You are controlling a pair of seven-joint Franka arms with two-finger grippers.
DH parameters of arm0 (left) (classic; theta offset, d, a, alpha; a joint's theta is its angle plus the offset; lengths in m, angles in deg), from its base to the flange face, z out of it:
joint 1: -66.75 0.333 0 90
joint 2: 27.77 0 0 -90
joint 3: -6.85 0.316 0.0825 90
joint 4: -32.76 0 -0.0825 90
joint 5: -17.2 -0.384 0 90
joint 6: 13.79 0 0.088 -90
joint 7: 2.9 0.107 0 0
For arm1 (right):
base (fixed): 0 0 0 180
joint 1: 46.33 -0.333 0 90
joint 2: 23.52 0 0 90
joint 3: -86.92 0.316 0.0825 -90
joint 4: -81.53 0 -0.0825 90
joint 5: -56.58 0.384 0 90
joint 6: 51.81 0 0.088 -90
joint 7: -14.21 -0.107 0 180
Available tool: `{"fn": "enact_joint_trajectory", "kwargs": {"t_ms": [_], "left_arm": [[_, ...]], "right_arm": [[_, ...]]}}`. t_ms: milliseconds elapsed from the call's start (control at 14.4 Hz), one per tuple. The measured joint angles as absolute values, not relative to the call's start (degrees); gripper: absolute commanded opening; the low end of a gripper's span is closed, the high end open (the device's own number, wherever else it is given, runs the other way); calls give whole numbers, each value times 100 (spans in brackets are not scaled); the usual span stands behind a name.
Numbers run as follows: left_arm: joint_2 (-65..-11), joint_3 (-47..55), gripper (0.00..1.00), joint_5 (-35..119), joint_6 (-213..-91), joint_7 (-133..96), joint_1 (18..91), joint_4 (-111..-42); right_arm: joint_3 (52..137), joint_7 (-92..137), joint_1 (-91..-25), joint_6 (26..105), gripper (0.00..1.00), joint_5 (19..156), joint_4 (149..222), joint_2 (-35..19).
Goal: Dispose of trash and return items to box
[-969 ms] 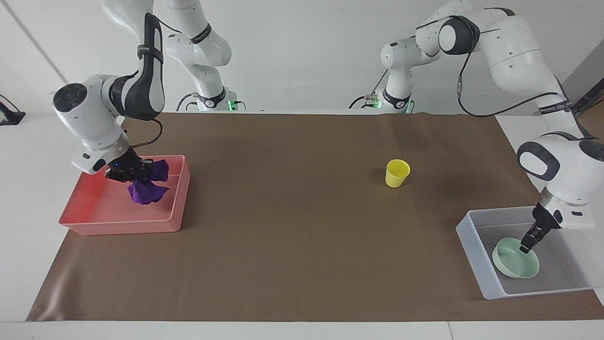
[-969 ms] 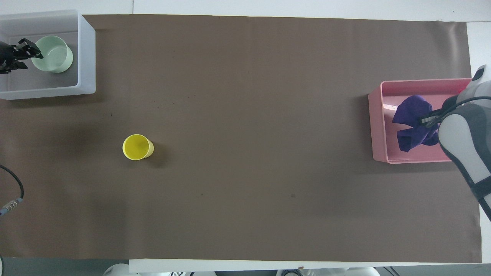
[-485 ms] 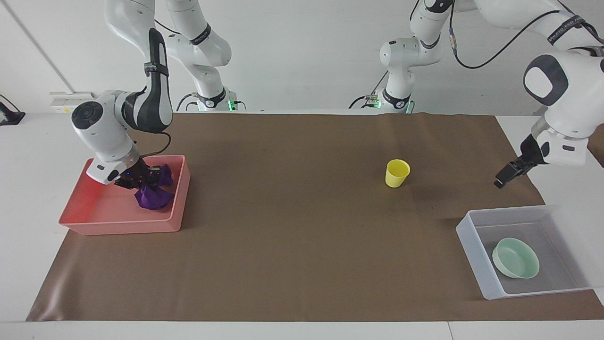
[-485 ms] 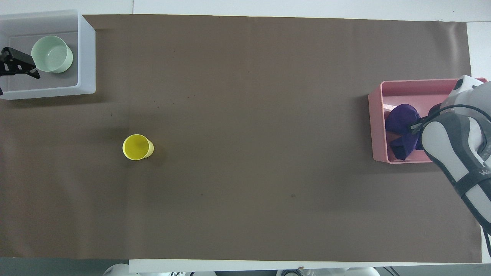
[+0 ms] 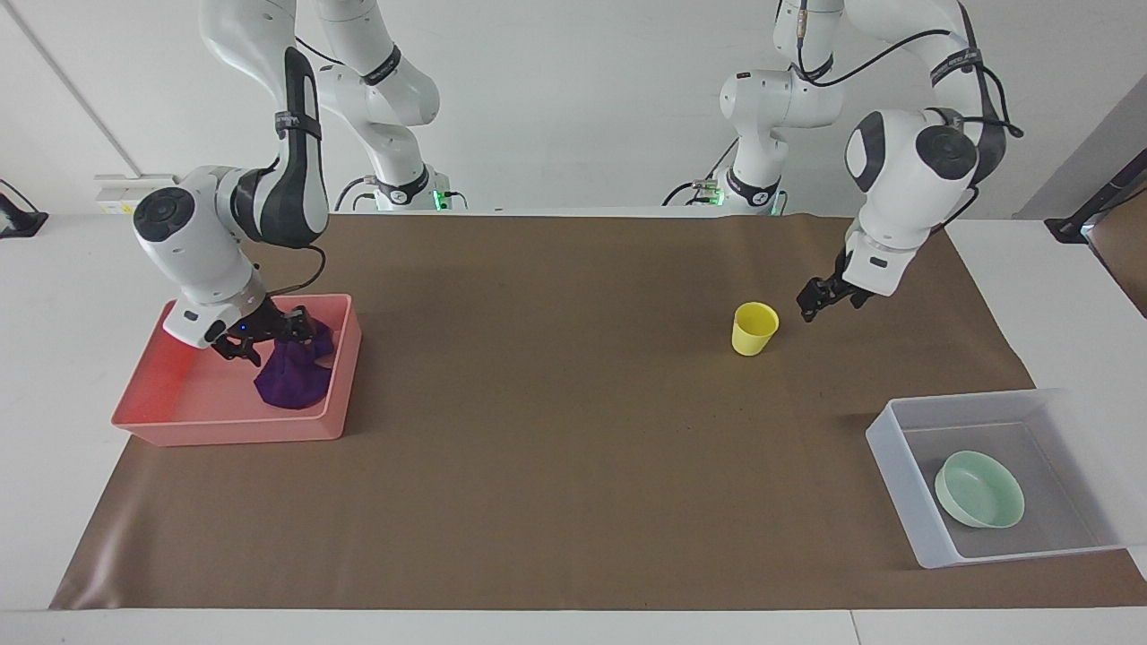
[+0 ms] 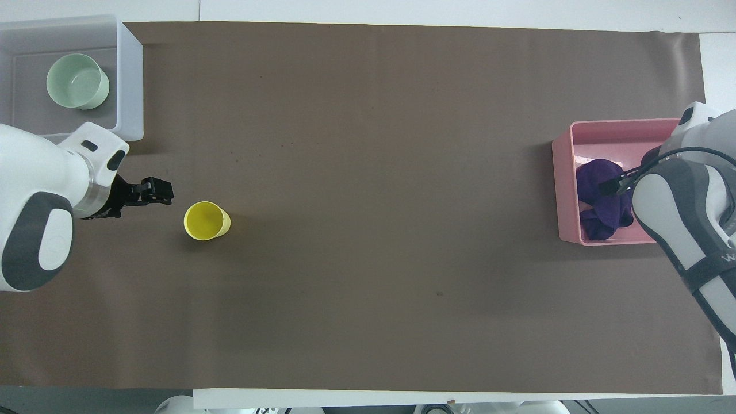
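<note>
Yellow cup (image 5: pixel 754 328) upright beside left pincer (image 5: pixel 814 305)

Two fixed cameras are covering one table from opposed ends.

The facing view is looking from high across the table toward both arm bases, set well back. The overhead view is looking steeply down from above the robots' end. Both are sharing the brown mat (image 5: pixel 556 421), the pink tray (image 5: pixel 224 428) and the box (image 6: pixel 131 86), turned half a turn.

Matt brown paper mat (image 5: pixel 556 403); soft purple cloth (image 5: pixel 291 376); translucent plastic box (image 5: pixel 896 475); glossy pink tray (image 5: pixel 233 430).
</note>
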State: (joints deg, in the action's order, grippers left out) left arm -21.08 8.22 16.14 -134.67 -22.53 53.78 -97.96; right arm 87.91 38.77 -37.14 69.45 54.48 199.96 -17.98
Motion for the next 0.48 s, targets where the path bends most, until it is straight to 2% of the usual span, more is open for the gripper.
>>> {"fn": "enact_joint_trajectory", "kwargs": {"t_ms": [138, 346, 415, 485], "left_arm": [[-2078, 819, 100, 1614, -13623, -2255, 5211, -10128], [-2070, 816, 98, 1614, -13637, -2255, 5100, -10197], [-2060, 817, 69, 1614, -13637, -2255, 5089, -10221], [-2047, 819, 32, 1614, -13637, -2255, 5058, -10259]], "right_arm": [[8806, 3434, -4051, 6786, 93, 5448, 19811, -1798], [8828, 2641, -4572, 6529, 93, 5448, 19648, -1797], [8834, 2357, -4710, 6331, 93, 5448, 19537, -1798], [8836, 2139, -4819, 6123, 93, 5448, 19405, -1802]]}}
